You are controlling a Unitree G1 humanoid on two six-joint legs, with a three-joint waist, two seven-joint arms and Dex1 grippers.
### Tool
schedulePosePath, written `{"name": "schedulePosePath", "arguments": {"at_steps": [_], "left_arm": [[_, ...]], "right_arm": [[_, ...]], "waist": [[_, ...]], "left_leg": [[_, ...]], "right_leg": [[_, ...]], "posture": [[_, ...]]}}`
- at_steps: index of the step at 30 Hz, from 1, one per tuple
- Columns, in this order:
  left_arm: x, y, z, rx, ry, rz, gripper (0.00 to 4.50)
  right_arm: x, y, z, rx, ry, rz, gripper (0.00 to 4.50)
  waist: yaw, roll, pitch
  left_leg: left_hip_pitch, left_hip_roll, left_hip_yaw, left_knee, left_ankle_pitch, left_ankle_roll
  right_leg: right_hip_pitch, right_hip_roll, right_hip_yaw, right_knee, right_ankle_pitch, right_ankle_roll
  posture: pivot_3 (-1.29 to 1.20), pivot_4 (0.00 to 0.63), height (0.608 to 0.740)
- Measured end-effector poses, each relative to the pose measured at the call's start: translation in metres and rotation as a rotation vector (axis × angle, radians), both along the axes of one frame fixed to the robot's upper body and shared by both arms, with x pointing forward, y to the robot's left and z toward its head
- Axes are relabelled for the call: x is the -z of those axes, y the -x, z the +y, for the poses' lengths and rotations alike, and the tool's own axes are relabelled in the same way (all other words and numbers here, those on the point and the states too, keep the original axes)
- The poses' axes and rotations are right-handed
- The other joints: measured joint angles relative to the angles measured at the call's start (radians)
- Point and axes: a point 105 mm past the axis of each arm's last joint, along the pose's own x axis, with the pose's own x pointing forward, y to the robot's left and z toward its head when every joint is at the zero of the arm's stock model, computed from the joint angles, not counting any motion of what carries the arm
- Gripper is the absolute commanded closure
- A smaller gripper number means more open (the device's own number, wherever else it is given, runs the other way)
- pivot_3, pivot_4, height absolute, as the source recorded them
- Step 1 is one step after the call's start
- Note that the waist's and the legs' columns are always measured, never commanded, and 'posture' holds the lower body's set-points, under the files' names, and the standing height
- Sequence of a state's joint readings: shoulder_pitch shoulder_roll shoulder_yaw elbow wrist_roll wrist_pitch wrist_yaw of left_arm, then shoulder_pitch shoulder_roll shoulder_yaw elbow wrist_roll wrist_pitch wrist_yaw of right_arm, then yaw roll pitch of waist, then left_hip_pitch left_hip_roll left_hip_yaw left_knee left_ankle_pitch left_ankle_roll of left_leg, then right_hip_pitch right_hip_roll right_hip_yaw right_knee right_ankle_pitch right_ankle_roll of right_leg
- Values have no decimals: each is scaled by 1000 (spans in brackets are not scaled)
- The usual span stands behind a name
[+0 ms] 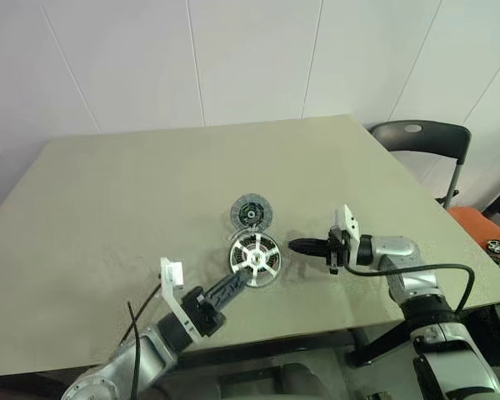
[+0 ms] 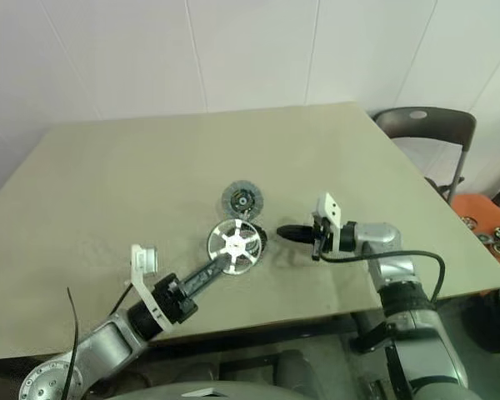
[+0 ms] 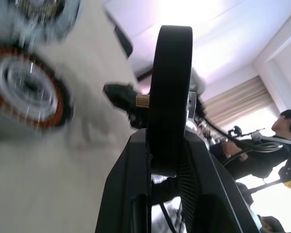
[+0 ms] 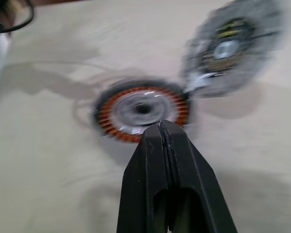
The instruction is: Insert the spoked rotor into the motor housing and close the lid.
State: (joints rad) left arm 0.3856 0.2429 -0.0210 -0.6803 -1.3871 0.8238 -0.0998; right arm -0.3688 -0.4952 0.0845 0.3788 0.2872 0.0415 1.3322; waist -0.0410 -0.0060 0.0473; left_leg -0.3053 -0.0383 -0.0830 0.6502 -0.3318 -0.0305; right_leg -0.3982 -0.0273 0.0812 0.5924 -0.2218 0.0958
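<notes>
From the left eye view, my left hand (image 1: 236,282) is clamped on the spoked rotor (image 1: 255,258), a silver-white wheel with radial spokes, a central hub and a thin dark rim, held up over the worktop (image 1: 108,208) near its front edge. The motor housing under it shows between the rotor's spokes here. The lid (image 1: 252,212), a flat grey-blue disc with a small green-and-black centre, lies flat just behind it. My right hand (image 1: 301,246) points in from the right, fingers pressed together on nothing, its tip just beside the rotor.

The right eye view shows the same layout, with the rotor's face tilted up towards the camera rather than lying level.

In the left wrist view the rotor sits edge-on between my fingers (image 3: 136,160), a black rim with a small brass stub at the hub. The motor housing (image 3: 26,94) rests on the worktop off to the side: copper-orange windings ringing a silvery core.

In the right wrist view my closed fingers (image 4: 165,150) point at the housing, which lies open and empty, with the lid touching its far edge or overlapping it.

I judge that I am carrying the rotor to the housing. To do it well, I should level the wheel, centre the hub over the silvery core, then lower straight down before releasing.
</notes>
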Motion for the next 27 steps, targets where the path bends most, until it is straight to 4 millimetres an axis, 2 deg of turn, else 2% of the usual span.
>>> {"name": "schedulePosePath", "arguments": {"at_steps": [3, 8, 13, 19, 25, 26, 27], "left_arm": [[10, 8, -8, 29, -12, 21, 4070], [16, 5, -4, 39, -33, 11, 4070], [8, -4, 3, 34, -33, -35, 4070], [-8, -16, 8, 26, -13, -87, 4070], [-6, -20, 9, 29, -7, -74, 4070], [-3, -29, 10, 55, 3, -71, 4070], [1, -48, 17, 64, -5, -73, 4070]], "right_arm": [[13, 16, 4, -36, 38, 1, 4500], [14, 34, 9, -63, 36, -49, 4500], [20, 43, 12, -51, 46, -46, 4500], [20, 26, 3, 61, 53, -61, 4500], [3, 3, -8, 132, 36, -109, 4500], [4, 0, -12, 146, 43, -102, 4500], [4, -3, -14, 153, 47, -99, 4500]], "waist": [[-3, 0, 1], [-3, 0, 2], [-2, -2, 3], [-2, -2, 4], [-1, -2, 4], [7, -2, 5], [14, -1, 5]], "left_leg": [[-1, 0, 1, 1, 0, 0], [0, 0, 1, 0, 0, 0], [-1, 1, 0, 0, 0, 0], [-1, 0, 0, 0, 0, 0], [-1, 0, 0, 0, 0, 0], [0, -1, 0, 0, 0, 0], [0, -1, -1, 3, 1, 0]], "right_leg": [[0, 0, 1, -1, 0, 0], [-1, 0, 0, 0, 0, 0], [-1, 0, 0, -1, 0, 0], [-1, 0, 1, -1, 0, 0], [-1, 0, 0, -1, 0, 0], [1, 0, -1, -1, 0, 0], [1, 0, -2, 1, 0, 0]], "posture": [[0, 0, 740], [0, 0, 740], [0, 0, 740], [0, 0, 740], [0, 0, 740], [0, 0, 740], [0, 0, 740]]}}
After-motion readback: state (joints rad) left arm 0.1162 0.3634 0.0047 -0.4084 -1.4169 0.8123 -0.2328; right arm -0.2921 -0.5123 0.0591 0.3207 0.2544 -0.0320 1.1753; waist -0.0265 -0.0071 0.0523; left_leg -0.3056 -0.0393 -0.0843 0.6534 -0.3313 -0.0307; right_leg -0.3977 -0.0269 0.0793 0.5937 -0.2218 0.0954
